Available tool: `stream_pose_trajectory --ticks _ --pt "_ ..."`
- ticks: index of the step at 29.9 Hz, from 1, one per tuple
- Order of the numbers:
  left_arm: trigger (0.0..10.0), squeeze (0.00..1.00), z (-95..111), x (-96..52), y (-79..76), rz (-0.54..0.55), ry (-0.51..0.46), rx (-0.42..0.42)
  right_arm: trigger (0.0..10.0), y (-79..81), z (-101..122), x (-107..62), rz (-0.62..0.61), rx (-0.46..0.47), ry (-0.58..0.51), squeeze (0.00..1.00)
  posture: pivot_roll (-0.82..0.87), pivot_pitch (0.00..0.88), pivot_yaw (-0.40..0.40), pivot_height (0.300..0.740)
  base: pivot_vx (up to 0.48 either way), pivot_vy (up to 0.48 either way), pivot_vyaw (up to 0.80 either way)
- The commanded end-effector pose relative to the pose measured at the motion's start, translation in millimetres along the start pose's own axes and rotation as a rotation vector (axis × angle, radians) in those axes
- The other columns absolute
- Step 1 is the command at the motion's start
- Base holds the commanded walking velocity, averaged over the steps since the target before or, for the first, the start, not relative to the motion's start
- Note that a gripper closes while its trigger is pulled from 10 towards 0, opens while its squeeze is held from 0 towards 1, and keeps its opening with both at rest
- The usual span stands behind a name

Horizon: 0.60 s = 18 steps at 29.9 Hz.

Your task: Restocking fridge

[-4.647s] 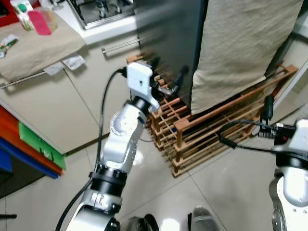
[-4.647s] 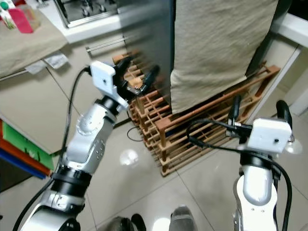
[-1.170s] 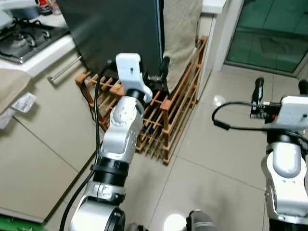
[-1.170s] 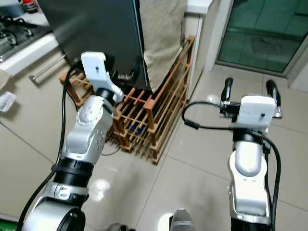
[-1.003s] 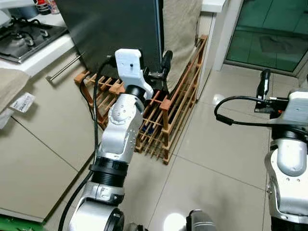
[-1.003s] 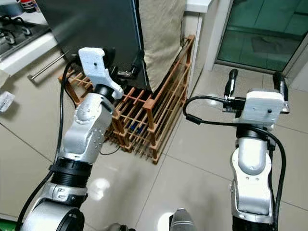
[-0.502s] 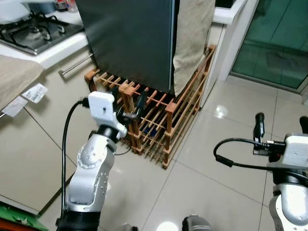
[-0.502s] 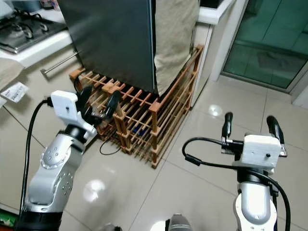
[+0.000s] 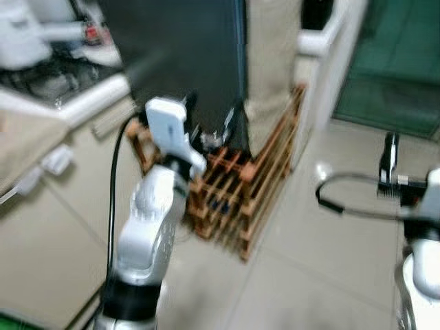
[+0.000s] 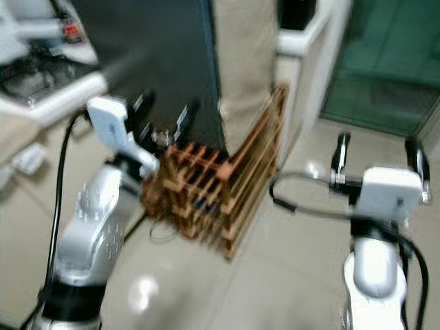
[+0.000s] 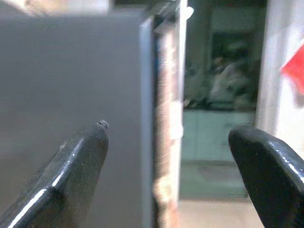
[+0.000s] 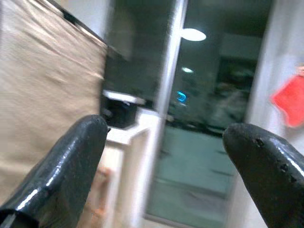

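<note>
The views are blurred. A tall dark grey fridge [image 9: 185,55] stands on a wooden slatted rack [image 9: 244,189], with a beige cloth [image 9: 271,62] hanging down its right side. My left gripper [image 10: 167,113] is open and empty, raised just in front of the fridge's lower part, above the rack. In the left wrist view its fingers [image 11: 71,166] frame the fridge's grey face [image 11: 71,71] and its vertical edge. My right gripper [image 10: 377,152] is open and empty, held over the floor to the right of the rack. The right wrist view looks past the cloth [image 12: 47,80].
A gas hob on a white counter [image 9: 62,79] and beige cabinet fronts [image 9: 48,220] lie to the left. A white ledge [image 9: 330,34] and a green glass door [image 9: 399,62] are on the right. Shiny tiled floor [image 9: 323,275] spreads in front of the rack.
The camera has shifted and the picture has blurred. My left gripper has risen from in front of the rack to the fridge's lower face. Both grippers remain open.
</note>
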<state>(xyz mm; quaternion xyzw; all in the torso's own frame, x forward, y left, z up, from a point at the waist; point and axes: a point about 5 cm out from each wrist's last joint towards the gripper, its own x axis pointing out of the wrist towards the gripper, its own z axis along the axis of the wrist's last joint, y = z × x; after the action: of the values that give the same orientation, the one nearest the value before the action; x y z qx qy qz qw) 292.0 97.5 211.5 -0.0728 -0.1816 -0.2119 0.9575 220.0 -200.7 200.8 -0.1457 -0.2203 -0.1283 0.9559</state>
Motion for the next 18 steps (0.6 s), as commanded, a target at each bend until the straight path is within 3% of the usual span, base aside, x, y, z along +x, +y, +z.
stream_pose_trajectory --ticks 1,15,18 --pt "10.0 0.00 -1 5.2 -13.3 -0.059 0.004 -0.021 10.0 -6.2 -9 -2.9 -0.017 -0.031 0.048 0.00 -0.28 0.024 0.083 0.723 0.480 0.000 0.00" --pt "10.0 0.00 1 6.3 -26.8 -0.165 -0.003 -0.051 10.0 -4.6 -12 5.4 -0.023 -0.017 0.044 0.00 -0.28 0.042 0.086 0.723 0.480 0.000 0.00" --pt "10.0 0.00 2 12.4 -25.4 -0.149 0.010 -0.071 10.0 -4.1 -12 7.0 -0.020 -0.016 0.042 0.00 -0.27 0.046 0.083 0.723 0.000 0.000 0.00"
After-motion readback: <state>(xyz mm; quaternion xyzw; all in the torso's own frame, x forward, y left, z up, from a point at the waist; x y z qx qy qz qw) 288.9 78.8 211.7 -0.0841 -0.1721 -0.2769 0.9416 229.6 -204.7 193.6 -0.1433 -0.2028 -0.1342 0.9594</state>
